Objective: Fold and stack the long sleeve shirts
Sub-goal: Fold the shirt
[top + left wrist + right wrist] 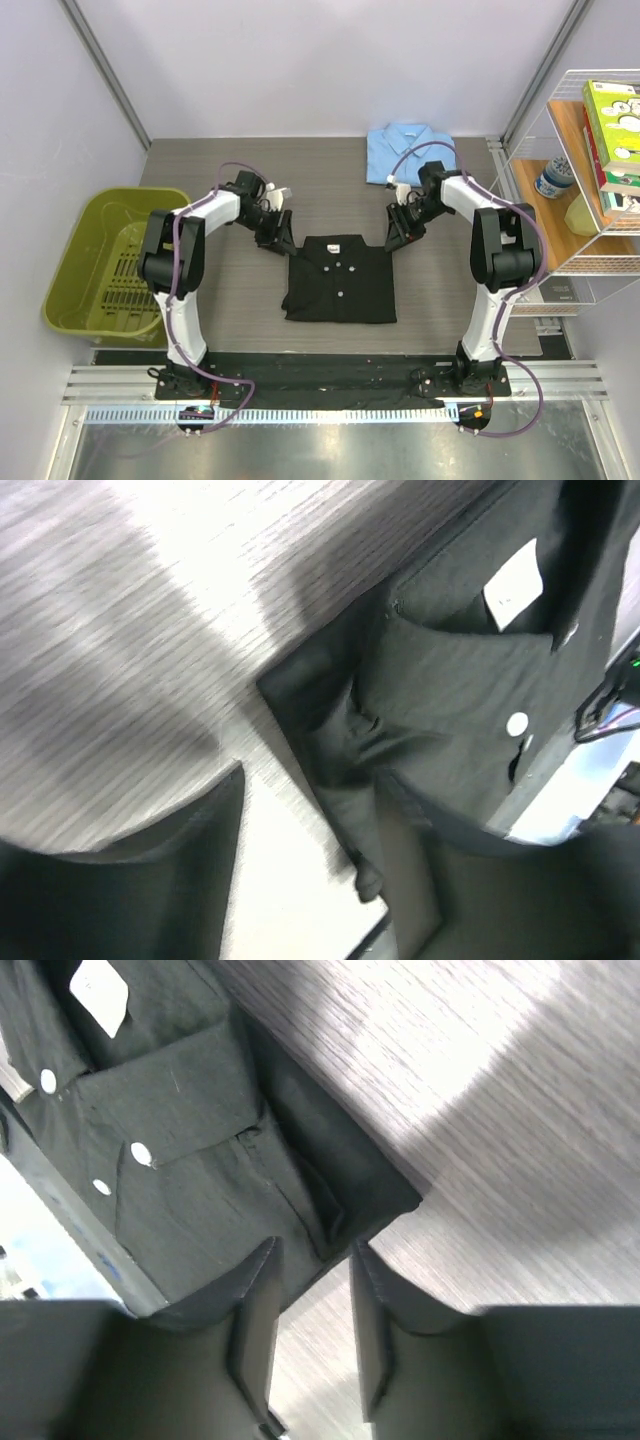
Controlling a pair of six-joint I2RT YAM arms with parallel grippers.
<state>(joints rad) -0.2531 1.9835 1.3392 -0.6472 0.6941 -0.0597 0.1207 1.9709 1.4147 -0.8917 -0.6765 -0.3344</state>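
The black shirt [340, 280] lies folded in the middle of the table, collar towards the back. The light blue shirt [408, 152] lies folded at the back of the table. My left gripper [276, 238] is low at the black shirt's back left corner, and my right gripper [396, 236] is at its back right corner. In the left wrist view the jaws [312, 780] stand wide apart, with the black shirt's [450, 670] side edge running along the right finger. In the right wrist view the jaws [312, 1260] are apart, and the shirt's corner [340, 1200] lies at the fingertips.
A green bin [75, 300] stands at the table's left edge, beside the left arm. A wire shelf [590, 270] with boxes and a bottle stands at the right. Grey walls close the back and sides.
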